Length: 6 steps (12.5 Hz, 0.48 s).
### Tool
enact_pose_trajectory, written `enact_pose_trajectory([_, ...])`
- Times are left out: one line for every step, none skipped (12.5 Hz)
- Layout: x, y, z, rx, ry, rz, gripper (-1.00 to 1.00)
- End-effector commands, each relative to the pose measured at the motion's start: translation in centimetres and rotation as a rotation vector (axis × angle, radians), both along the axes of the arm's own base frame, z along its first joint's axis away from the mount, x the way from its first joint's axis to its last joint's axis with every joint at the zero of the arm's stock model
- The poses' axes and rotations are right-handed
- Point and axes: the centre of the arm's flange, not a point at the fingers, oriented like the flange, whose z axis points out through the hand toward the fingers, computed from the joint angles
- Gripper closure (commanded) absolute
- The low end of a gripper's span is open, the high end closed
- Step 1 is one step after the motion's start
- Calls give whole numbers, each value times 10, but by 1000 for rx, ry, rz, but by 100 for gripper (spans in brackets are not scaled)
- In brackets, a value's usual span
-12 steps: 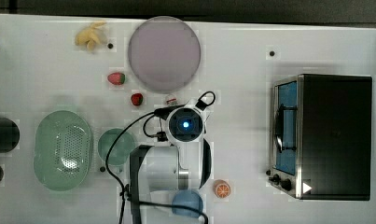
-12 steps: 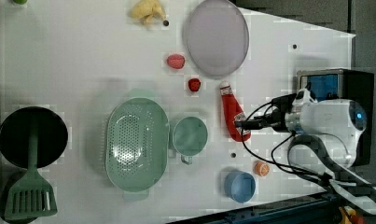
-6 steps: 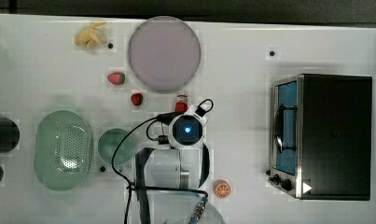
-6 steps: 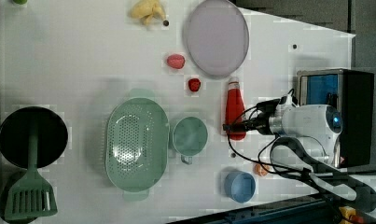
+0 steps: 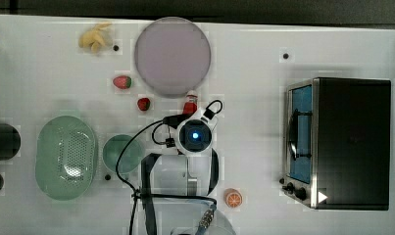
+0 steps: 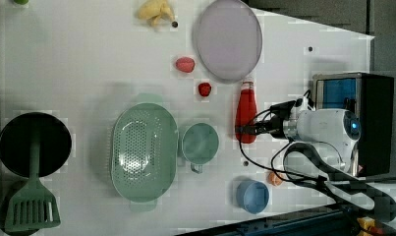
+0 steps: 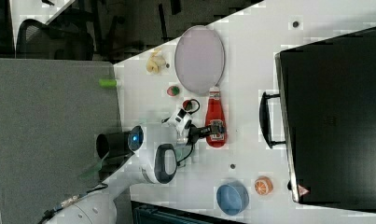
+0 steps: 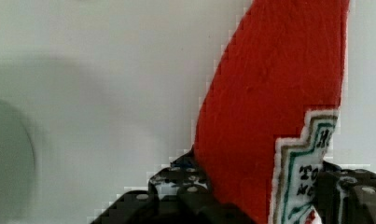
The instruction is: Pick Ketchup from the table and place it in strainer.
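The Ketchup is a slim red bottle lying flat on the white table, its white cap toward the grey-lilac plate. My gripper straddles its lower, labelled part. In the wrist view the red body runs between the two black fingers, which press against both of its sides. From the top view the arm hides the bottle except its cap end. The strainer, a pale mint-green oval basket with tiny holes, sits on the left view's left, beyond the teal bowl.
Two strawberries lie near the plate. A blue bowl and an orange slice sit by the arm's base. A toaster oven stands on the top view's right. A black pan with a green spatula lies beyond the strainer.
The arm has moved down to the Ketchup, and the wide-open fingers have closed in on the bottle's sides. The bottle still rests on the table.
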Motion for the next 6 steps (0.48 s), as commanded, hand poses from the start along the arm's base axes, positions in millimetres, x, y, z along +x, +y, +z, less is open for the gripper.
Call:
enact_pose_trajectory([13, -7, 29, -7, -51, 18, -20])
enact_pose_trajectory([15, -9, 44, -13, -50, 16, -20])
enact_pose_trajectory([15, -11, 62, -20, -34, 17, -20])
enact_pose_trajectory([15, -11, 86, -27, -20, 21, -20])
enact_pose_trajectory([15, -10, 113, -34, -14, 25, -20])
enact_pose_trajectory([15, -9, 141, -42, -11, 30, -20])
